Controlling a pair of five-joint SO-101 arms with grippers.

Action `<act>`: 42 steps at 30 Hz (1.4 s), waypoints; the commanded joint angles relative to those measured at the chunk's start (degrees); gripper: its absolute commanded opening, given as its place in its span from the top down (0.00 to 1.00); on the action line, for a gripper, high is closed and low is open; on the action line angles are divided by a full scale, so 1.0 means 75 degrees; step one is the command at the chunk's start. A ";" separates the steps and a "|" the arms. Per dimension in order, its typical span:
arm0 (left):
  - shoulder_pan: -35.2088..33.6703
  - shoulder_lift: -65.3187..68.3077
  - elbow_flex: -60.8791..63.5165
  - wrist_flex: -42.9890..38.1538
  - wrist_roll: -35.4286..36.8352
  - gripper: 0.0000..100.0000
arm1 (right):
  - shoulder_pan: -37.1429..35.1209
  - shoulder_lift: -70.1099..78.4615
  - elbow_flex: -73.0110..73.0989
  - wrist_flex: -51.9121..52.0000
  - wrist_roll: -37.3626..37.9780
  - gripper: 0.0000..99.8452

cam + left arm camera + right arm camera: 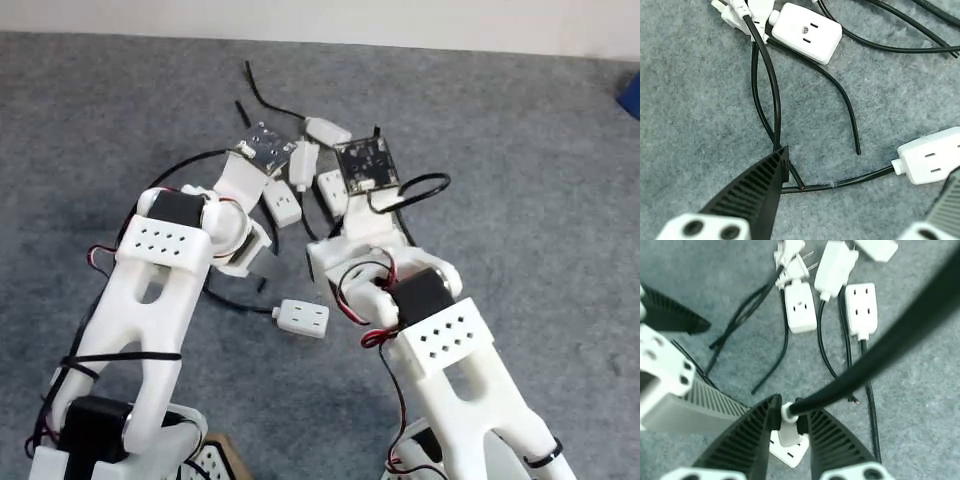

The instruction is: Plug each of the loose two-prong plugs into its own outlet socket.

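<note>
My right gripper (788,409) is shut on a white two-prong plug (786,432) whose thick black cord (880,350) runs away from it. The plug stands directly over a white outlet socket (790,452); its prongs are hidden. Two more sockets (800,312) (861,307) lie farther out, with loose white plugs (790,265) (836,264) just beyond them. My left gripper (870,162) hangs open over black cords, with nothing between its fingers (760,185). A socket (806,32) lies ahead of it and another (930,160) beside it. From above, sockets (300,318) (283,205) (333,190) lie between the arms.
Black cords (770,90) loop and cross over the grey carpet (540,170) between both arms. The left arm (160,260) and right arm (440,340) stand close together. My left gripper's finger (705,400) shows right beside my right gripper. Open carpet lies to the far left and far right.
</note>
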 commanded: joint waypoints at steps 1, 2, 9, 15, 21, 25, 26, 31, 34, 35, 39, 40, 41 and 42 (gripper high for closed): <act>0.0205 -0.0264 -0.0088 0.0047 -0.0059 0.55 | 0.0111 -0.0158 -0.0651 -0.0147 -0.0293 0.99; 0.0275 -0.0264 -0.0076 0.0047 -0.0059 0.55 | 0.0111 -0.0158 -0.0709 -0.0147 -0.0340 0.99; 0.0592 -0.0264 -0.0135 -0.0012 -0.0047 0.55 | -0.0346 -0.0158 -0.0756 -0.0135 -0.0375 0.99; 0.0545 -0.0193 -0.0522 -0.0012 -0.0047 0.55 | -0.0744 -0.0158 -0.0815 0.0193 -0.0469 0.99; 0.0264 -0.0193 -0.0545 -0.0246 -0.0047 0.55 | -0.0697 -0.0147 -0.0744 0.0346 -0.0410 0.99; -0.0076 -0.0182 -0.0545 -0.0352 -0.0082 0.55 | -0.0697 -0.0147 -0.0744 0.0580 -0.0082 0.99; -0.0111 -0.0182 -0.0545 -0.0352 -0.0082 0.55 | -0.0697 -0.0147 -0.0744 0.0651 -0.0035 0.99; -0.0111 -0.0182 -0.0545 -0.0375 -0.0082 0.55 | -0.0686 -0.0147 -0.0744 0.0826 0.0129 0.99; -0.0123 -0.0182 -0.0545 -0.0363 -0.0082 0.55 | -0.0686 -0.0147 -0.0744 0.0955 0.0293 0.99; -0.0123 -0.0182 -0.0545 -0.0352 -0.0082 0.55 | -0.0686 -0.0147 -0.0744 0.0979 0.0293 0.99; -0.0088 -0.0182 -0.0522 -0.0328 -0.0094 0.55 | -0.0686 -0.0135 -0.0744 0.0967 0.0293 0.99; -0.0088 -0.0193 -0.0486 -0.0270 -0.0094 0.55 | -0.0627 -0.0135 -0.0744 0.0967 0.0293 0.99; -0.0088 -0.0240 -0.0404 -0.0164 -0.0117 0.55 | -0.0510 -0.0064 -0.0733 0.0955 0.0293 0.99; -0.0088 -0.0252 -0.0287 -0.0059 -0.0258 0.55 | -0.0381 0.0076 -0.0744 0.0955 0.0293 0.99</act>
